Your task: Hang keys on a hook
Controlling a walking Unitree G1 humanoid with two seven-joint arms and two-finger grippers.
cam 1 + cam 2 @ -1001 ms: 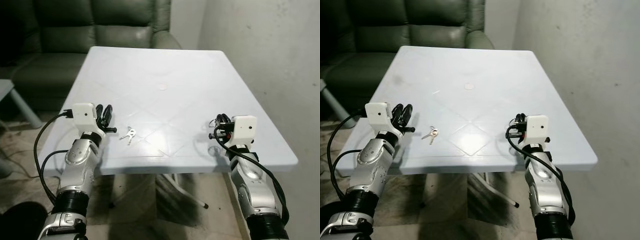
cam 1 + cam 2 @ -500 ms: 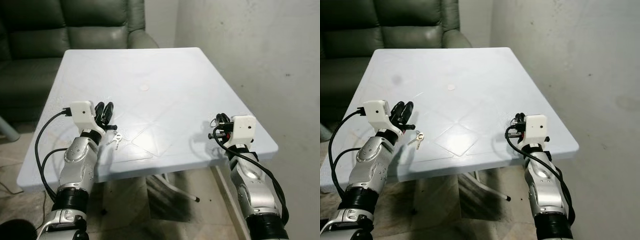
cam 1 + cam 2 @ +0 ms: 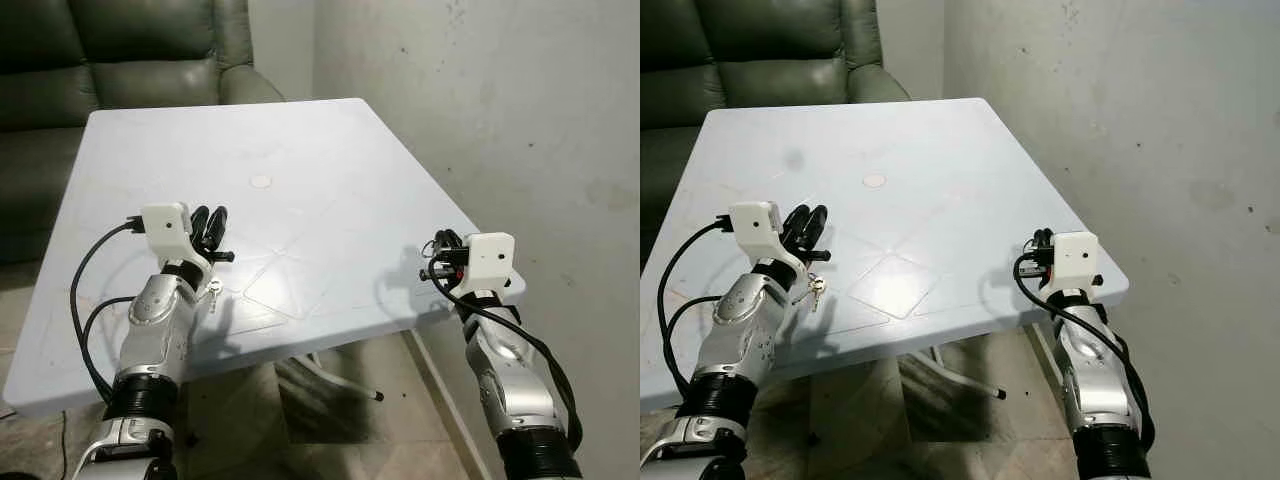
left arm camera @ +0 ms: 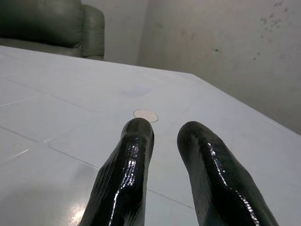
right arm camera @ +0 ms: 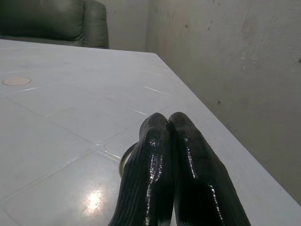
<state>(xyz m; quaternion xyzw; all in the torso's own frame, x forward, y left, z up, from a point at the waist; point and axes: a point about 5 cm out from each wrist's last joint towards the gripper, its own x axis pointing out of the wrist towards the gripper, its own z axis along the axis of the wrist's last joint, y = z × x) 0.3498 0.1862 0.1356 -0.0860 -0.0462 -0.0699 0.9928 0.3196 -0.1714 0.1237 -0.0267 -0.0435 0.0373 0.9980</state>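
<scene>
Pale blue-white table (image 3: 330, 180) crossed by faint diagonal lines, small pale round disc (image 3: 261, 182) at its centre, silvery keys (image 3: 816, 288), dark green sofa (image 3: 130, 60), mottled grey wall (image 3: 500, 90), glossy black fingers (image 4: 127, 179), white wrist housings.

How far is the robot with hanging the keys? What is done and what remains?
Done: the right gripper has picked up a metal ring; the keys lie loose on the white table. In hand: the left gripper hovers open just above them, while the right gripper is shut near the table's right edge. Left: grasp the keys, find a hook, hang them.
</scene>
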